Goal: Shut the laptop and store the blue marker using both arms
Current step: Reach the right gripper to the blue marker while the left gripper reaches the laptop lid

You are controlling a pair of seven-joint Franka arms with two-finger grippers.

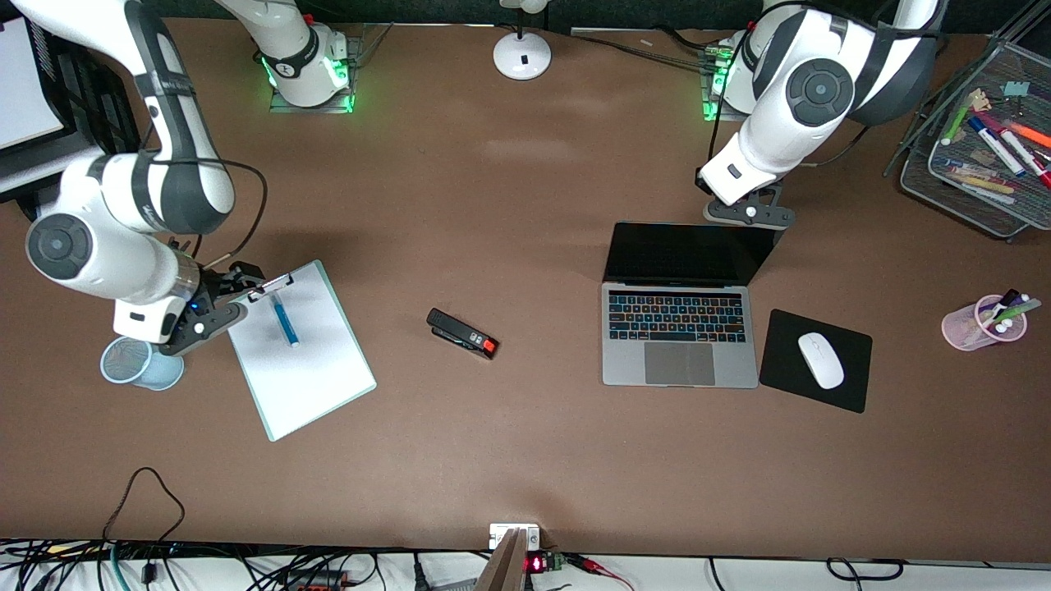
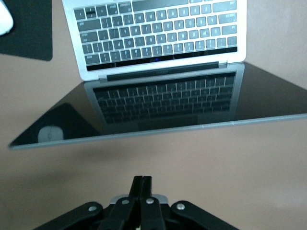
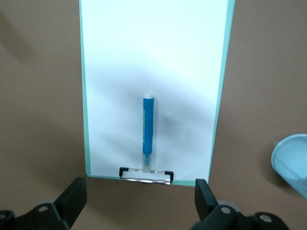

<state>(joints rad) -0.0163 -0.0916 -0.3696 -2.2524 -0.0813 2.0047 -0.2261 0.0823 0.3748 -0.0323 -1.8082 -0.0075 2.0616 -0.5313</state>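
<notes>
The laptop [image 1: 678,328] stands open near the left arm's end of the table, its black screen [image 1: 688,254] tilted back. In the left wrist view the laptop [image 2: 158,43] and its screen [image 2: 158,110] face me. My left gripper [image 1: 759,220] [image 2: 142,179] hangs shut and empty over bare table by the lid's top edge, toward the robots' bases. The blue marker [image 1: 285,320] [image 3: 148,132] lies on a white clipboard [image 1: 304,369] [image 3: 153,48], one end at the metal clip [image 3: 146,175]. My right gripper [image 1: 238,297] [image 3: 139,196] stands open over the table at the clip end, fingers [image 3: 74,194] spread wide.
A light-blue mesh cup [image 1: 141,364] [image 3: 292,163] stands beside the right gripper. A black stapler [image 1: 462,333] lies mid-table. A white mouse [image 1: 820,359] rests on a black pad [image 1: 780,361] by the laptop. A pink pen cup [image 1: 981,322], a mesh tray [image 1: 977,139] and a lamp base [image 1: 521,56] stand at the edges.
</notes>
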